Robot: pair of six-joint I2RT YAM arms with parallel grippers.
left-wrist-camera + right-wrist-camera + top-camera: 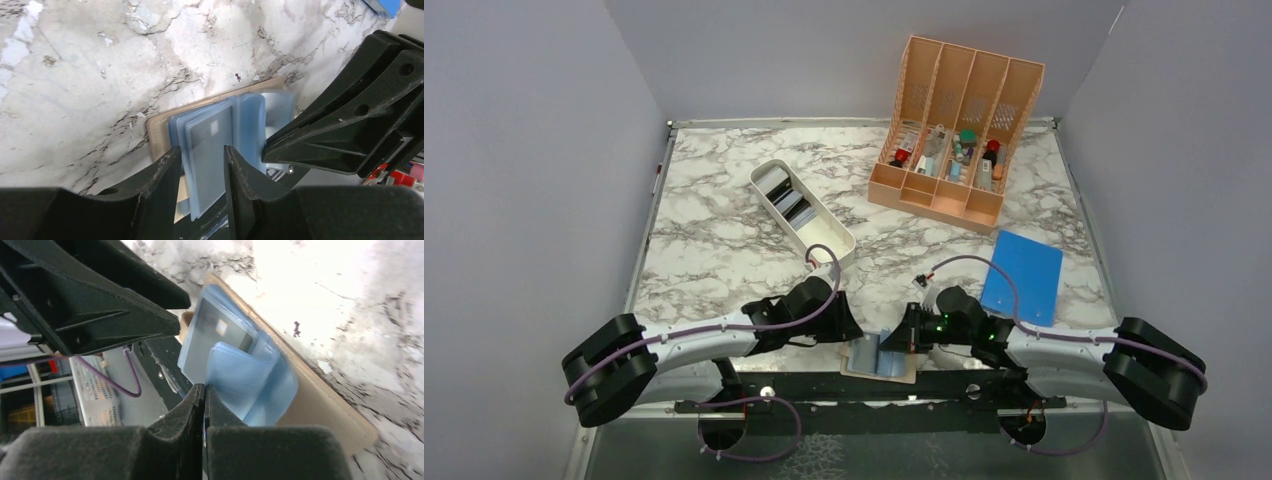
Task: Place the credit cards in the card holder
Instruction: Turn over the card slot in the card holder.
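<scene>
The card holder (879,358) lies open at the table's near edge, its tan cover (159,132) underneath and its blue-grey pocket pages fanned upward. One clear pocket holds a grey credit card (210,140). My left gripper (202,150) is part shut, and its fingers straddle the near end of that pocket. My right gripper (204,386) is shut, with its tip against the curled blue pages (240,372). Whether a page is pinched does not show. More credit cards (786,200) lie in the white tray (824,232).
A peach slotted organizer (954,130) with small items stands at the back right. A flat bright-blue rectangle (1022,275) lies just behind the right arm. Grey walls close the table on three sides. The arm bases and a black rail (854,395) run along the near edge.
</scene>
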